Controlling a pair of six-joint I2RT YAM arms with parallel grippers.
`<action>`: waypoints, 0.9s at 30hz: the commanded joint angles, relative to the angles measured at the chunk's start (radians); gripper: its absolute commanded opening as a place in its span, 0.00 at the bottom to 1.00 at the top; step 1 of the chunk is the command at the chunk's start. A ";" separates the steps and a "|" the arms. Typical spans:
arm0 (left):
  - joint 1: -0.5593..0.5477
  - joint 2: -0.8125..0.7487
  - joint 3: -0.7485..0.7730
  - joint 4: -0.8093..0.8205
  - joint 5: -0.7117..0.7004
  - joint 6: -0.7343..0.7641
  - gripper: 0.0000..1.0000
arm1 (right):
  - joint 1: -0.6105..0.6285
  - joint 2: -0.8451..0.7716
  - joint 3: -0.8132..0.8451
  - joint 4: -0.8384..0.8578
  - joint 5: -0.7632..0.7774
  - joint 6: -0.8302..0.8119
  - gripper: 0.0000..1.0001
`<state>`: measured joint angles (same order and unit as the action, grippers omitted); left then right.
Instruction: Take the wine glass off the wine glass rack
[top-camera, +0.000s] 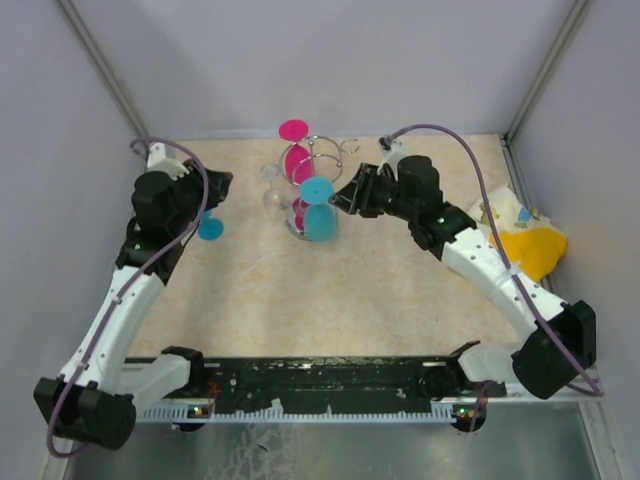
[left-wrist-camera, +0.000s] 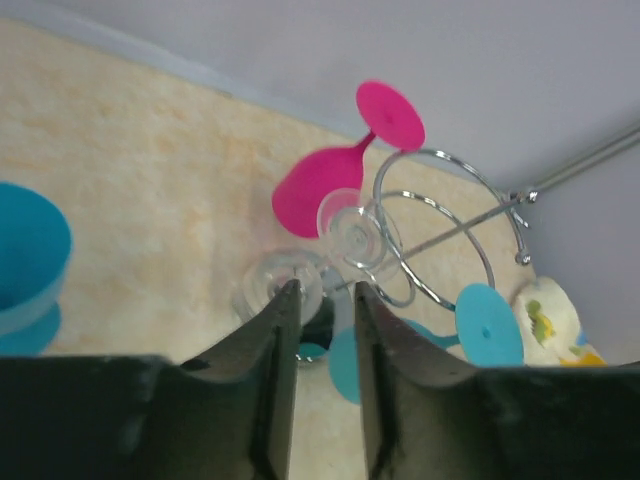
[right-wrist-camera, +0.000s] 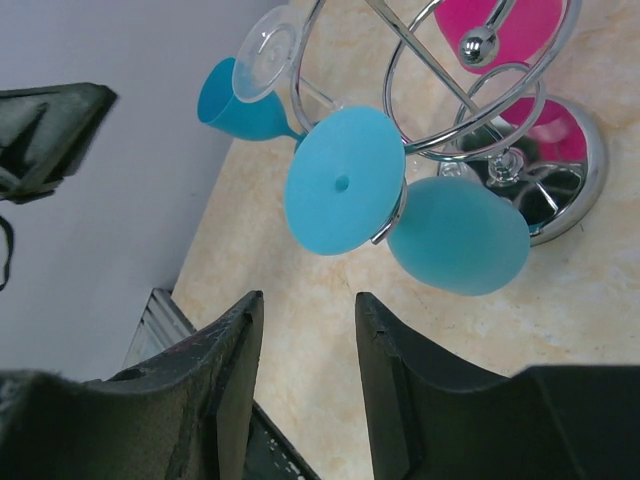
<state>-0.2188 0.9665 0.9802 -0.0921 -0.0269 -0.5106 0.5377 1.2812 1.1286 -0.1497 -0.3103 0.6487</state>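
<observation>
The wine glass rack (right-wrist-camera: 575, 190) stands in the far middle of the desk (top-camera: 260, 290), which has a pale beige surface with a marbled pattern. The rack is made of thin silvery wire, with a round, mirror-bright metal base and curled loop arms on top. A blue wine glass (right-wrist-camera: 455, 235) hangs from one loop on the near side of the rack, with its bowl down. Its surface looks matte and opaque, the bowl is rounded, and the foot is a flat round disc with a small dimple in the centre. A pink wine glass (left-wrist-camera: 320, 185) of the same shape hangs at the far side. A clear wine glass (left-wrist-camera: 285, 280), shiny and see-through, is at the left side of the rack. A second blue wine glass (left-wrist-camera: 25, 255) is on the desk to the left, well apart from the rack. The right end effector (right-wrist-camera: 307, 300) has its dark fingers spread apart and holds nothing. The foot of the hanging blue glass lies just in front of the gap, near but not touching. The left end effector (left-wrist-camera: 325, 288) has its fingers a little apart, with nothing between them, and its tips are close to the clear glass. A yellow cloth (top-camera: 530, 250) lies at the right edge.
</observation>
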 joint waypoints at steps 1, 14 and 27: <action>0.021 0.105 0.033 -0.040 0.163 -0.146 0.46 | -0.015 -0.071 0.022 0.039 0.011 -0.019 0.43; 0.157 0.354 0.108 0.157 0.451 -0.306 0.60 | -0.046 -0.180 -0.019 -0.024 0.048 -0.068 0.45; 0.151 0.458 0.095 0.233 0.537 -0.401 0.57 | -0.085 -0.200 -0.046 -0.013 0.016 -0.068 0.51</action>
<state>-0.0654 1.4143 1.0618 0.0795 0.4782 -0.8928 0.4675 1.1187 1.0740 -0.1978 -0.2760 0.5945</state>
